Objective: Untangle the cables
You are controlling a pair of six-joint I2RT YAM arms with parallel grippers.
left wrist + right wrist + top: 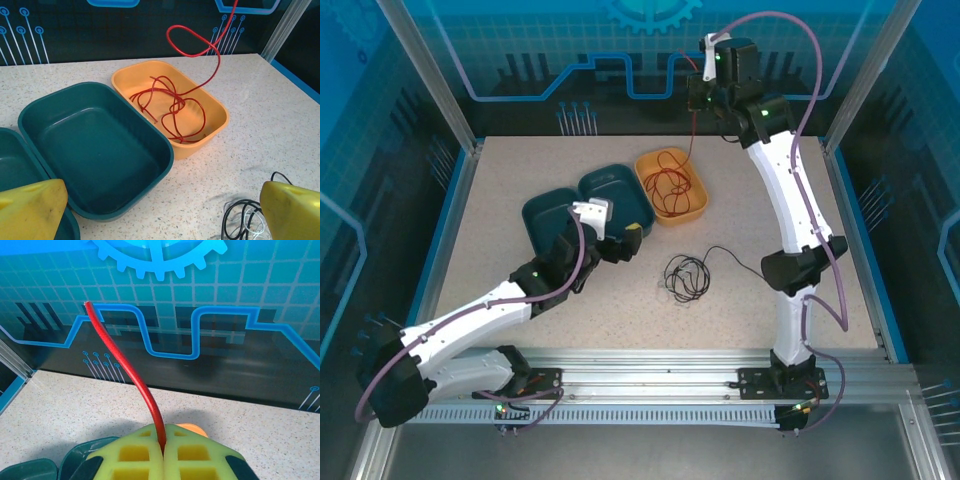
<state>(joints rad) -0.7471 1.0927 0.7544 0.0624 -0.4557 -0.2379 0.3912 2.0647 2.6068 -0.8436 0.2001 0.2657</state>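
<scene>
A red cable (172, 107) lies coiled in the orange tray (220, 122); one strand rises out of it to my right gripper (697, 96), held high near the back wall. That gripper (163, 444) is shut on the red cable (125, 365), which sticks up between its yellow pads. A black cable (685, 275) tangled with a whitish one (255, 227) lies on the table in front of the trays. My left gripper (625, 243) stands open beside the teal trays, nothing between its yellow fingers (30, 210).
Two teal trays (40, 117) (542, 208) sit left of the orange tray (700, 205). The speckled table (750, 310) has free room at the front and right. Metal posts and blue walls bound the workspace.
</scene>
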